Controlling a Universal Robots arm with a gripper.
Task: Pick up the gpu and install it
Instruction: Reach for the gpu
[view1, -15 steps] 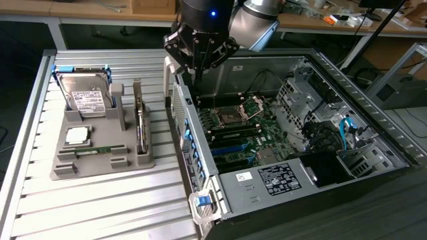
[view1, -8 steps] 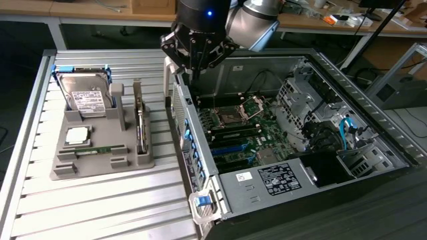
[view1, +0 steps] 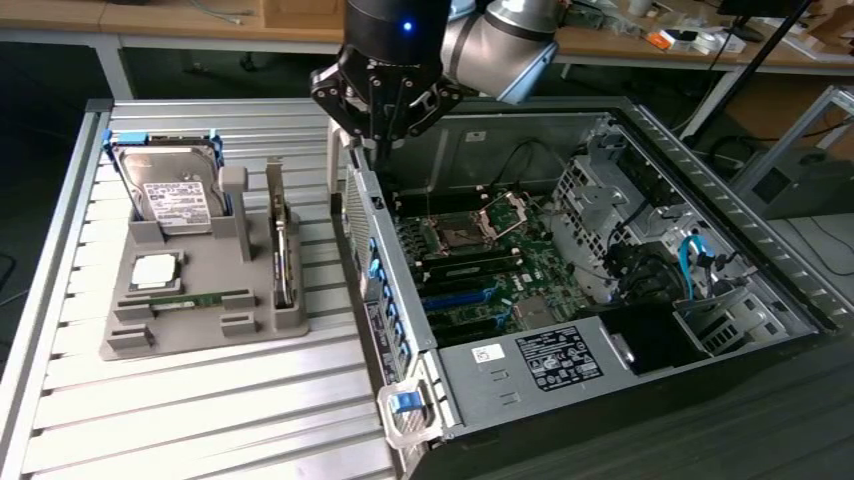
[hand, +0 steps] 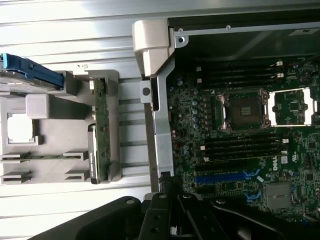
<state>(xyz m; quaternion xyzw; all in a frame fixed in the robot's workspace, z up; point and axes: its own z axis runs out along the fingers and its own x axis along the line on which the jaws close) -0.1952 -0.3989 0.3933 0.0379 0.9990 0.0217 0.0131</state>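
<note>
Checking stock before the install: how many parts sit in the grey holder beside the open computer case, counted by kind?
hard drive: 1
gpu: 1
RAM stick: 1
square silver chip: 1
Total: 4

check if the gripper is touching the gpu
Apart: the exterior view shows the gripper above the case wall, clear of the gpu standing in the grey tray.

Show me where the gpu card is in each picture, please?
Exterior view: the gpu stands on edge in the grey holder, on the exterior view's left of the computer case.
Wrist view: the gpu stands in the holder's slot nearest the case.
Shared landmark: the grey holder.
</note>
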